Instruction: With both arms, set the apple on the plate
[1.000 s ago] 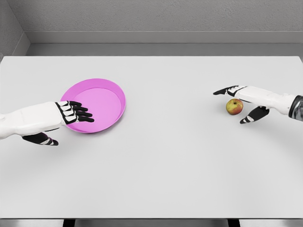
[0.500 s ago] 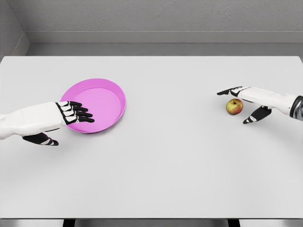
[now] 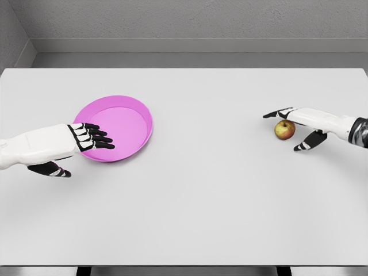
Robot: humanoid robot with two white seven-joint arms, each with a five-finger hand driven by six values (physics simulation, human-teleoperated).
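Apple (image 3: 284, 129) is sitting on the right side of the white table (image 3: 218, 195), well apart from the pink plate (image 3: 123, 123) over on the left. The right hand (image 3: 302, 123) is spread open around it, fingers reaching over the top and the thumb hanging just beside it on the near side, but nothing's closed on it, so no real grip. The left hand (image 3: 86, 138) is at the plate's near-left rim, fingers lying over the edge and thumb below; can't tell if it's actually pinching the rim. Just bare tabletop between apple and plate.
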